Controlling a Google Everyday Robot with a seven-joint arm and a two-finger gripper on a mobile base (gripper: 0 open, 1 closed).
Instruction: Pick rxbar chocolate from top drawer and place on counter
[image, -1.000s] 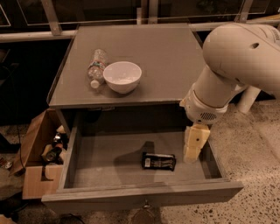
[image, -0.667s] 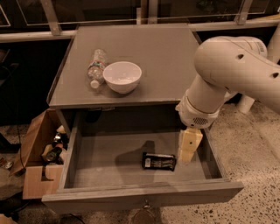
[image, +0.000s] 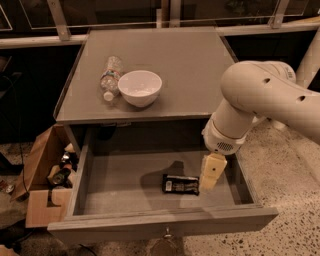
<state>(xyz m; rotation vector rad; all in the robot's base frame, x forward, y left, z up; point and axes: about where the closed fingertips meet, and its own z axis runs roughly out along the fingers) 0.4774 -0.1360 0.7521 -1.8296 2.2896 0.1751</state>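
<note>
The rxbar chocolate (image: 180, 184), a small black bar with a pale label at its left end, lies flat on the floor of the open top drawer (image: 120, 187), right of centre. My gripper (image: 210, 176) hangs down inside the drawer from the white arm (image: 260, 97), just right of the bar and very close to its right end. The counter (image: 165, 60) is the flat grey top above the drawer.
A white bowl (image: 140, 87) and a clear plastic bottle (image: 110, 76) lying on its side sit on the left part of the counter. An open cardboard box (image: 42, 175) with clutter stands on the floor left of the cabinet. The drawer front (image: 165, 222) juts towards the camera.
The arm has swung left and lower into the drawer, so the gripper now hangs closer to the right end of the bar. The bar, bowl and bottle have not moved.
</note>
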